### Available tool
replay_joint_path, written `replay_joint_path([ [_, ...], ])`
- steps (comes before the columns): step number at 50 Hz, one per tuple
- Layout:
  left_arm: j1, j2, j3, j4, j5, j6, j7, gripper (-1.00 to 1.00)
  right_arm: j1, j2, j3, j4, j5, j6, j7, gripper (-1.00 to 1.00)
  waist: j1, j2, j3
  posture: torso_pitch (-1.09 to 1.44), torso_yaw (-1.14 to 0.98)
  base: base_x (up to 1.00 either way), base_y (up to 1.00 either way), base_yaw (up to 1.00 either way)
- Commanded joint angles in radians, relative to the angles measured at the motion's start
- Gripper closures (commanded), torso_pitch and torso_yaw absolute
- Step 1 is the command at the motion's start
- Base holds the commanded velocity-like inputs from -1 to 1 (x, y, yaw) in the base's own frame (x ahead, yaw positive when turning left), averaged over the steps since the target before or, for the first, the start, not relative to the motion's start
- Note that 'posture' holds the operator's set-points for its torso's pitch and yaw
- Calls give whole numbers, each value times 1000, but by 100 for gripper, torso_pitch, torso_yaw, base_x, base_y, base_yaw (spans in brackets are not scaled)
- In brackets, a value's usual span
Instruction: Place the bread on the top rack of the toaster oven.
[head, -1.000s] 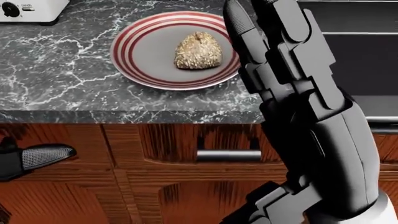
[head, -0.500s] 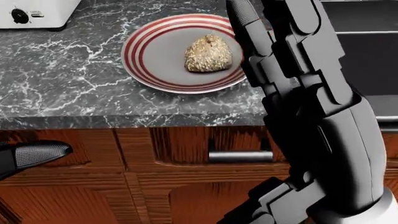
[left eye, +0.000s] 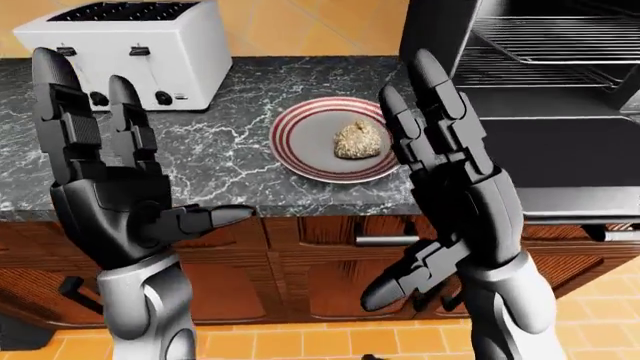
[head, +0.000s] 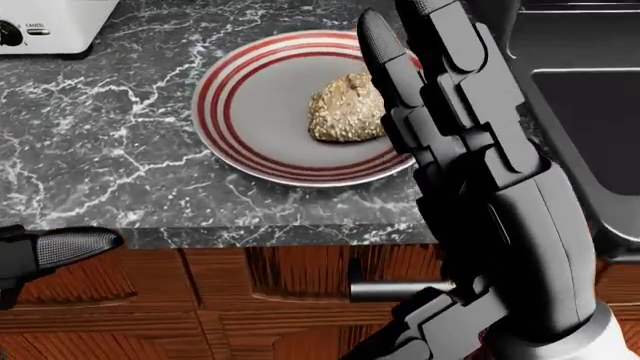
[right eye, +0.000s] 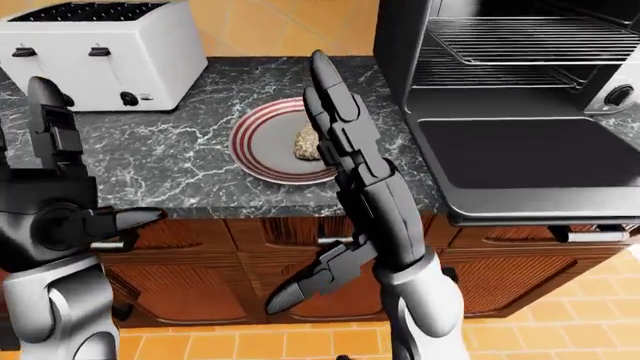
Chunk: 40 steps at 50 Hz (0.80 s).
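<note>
A seeded lump of bread (head: 346, 107) lies on a red-striped plate (head: 215, 112) on the dark marble counter. My right hand (left eye: 440, 172) is raised flat just right of the plate, nearer the camera, fingers straight and open, holding nothing; in the head view it covers the plate's right rim. My left hand (left eye: 130, 150) is held up open at the left of the left-eye view, empty. The toaster oven (right eye: 400, 45) stands right of the plate with its door (right eye: 520, 154) folded down flat. Its top rack (right eye: 510, 37) is bare.
A white slot toaster (left eye: 130, 49) stands on the counter (left eye: 220, 150) left of the plate. Wooden cabinets with a bar handle (head: 400, 289) run below the counter edge. The oven door juts out over the cabinet fronts at the right.
The whole head view has shifted: plate and bread now sit lower, further right and larger, so the camera has moved closer. Both hands stay raised and open.
</note>
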<state>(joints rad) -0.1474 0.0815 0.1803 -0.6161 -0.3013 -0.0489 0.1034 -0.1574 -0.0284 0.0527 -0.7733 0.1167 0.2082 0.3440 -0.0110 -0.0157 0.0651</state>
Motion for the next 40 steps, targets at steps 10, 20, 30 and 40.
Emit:
replay_joint_path([
  [10,-17,3,-2,-33,1,-30,-8,-100,-21,-1,-5,-36,5,-31,-3,-100,-8,30,-49,0,0,0,0,0],
  [20,-14,3,-1,-39,2,-28,-8,-100,-23,-1,-14,-49,39,-10,-4,-100,-6,44,16,0,0,20,-6,0],
  [30,-16,3,-2,-36,2,-28,-8,-100,-32,-3,-14,-33,16,-23,-15,-100,27,-4,-41,0,0,35,-8,0],
  [40,-22,4,-1,-35,0,-25,-8,-100,-41,-6,-17,-33,19,-23,-15,-100,-2,66,-31,0,0,0,0,0],
])
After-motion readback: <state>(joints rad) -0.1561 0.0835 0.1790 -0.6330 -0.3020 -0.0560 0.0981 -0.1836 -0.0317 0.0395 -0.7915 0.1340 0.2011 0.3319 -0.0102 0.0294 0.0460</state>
